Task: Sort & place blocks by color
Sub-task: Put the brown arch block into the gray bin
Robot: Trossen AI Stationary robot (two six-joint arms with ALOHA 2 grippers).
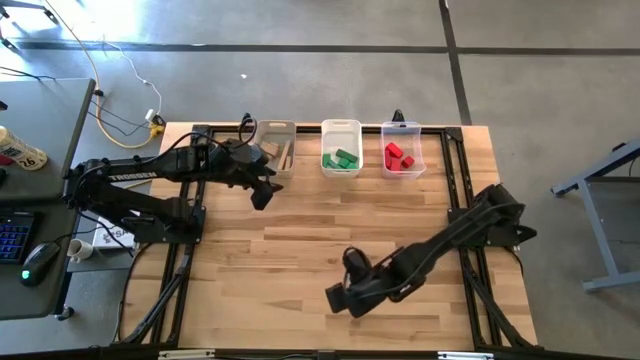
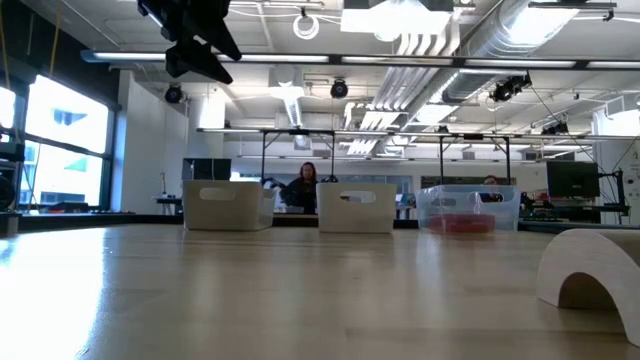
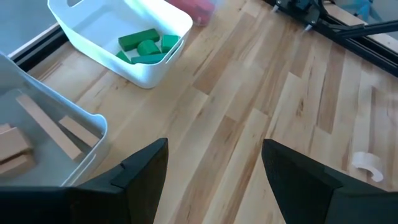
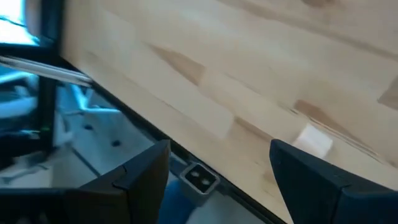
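Three bins stand in a row at the table's far edge. The left bin (image 1: 277,147) holds tan planks (image 3: 37,127), the middle bin (image 1: 341,148) green blocks (image 3: 146,46), the right bin (image 1: 402,150) red blocks (image 1: 398,157). My left gripper (image 1: 262,190) (image 3: 214,168) hangs open and empty in the air just in front of the left bin. My right gripper (image 1: 338,298) (image 4: 217,168) is open and empty, well above the table near its near edge. A tan arch block (image 2: 590,275) (image 3: 367,165) rests on the table. The right wrist view shows a small tan piece (image 4: 314,140) lying just ahead of the right fingers.
Bare wood spreads between the bins and the right gripper. The table's near edge with its metal frame (image 4: 199,177) lies close to the right gripper. A desk with a keyboard and a mouse (image 1: 40,258) stands left of the table. People (image 2: 305,185) sit in the room behind.
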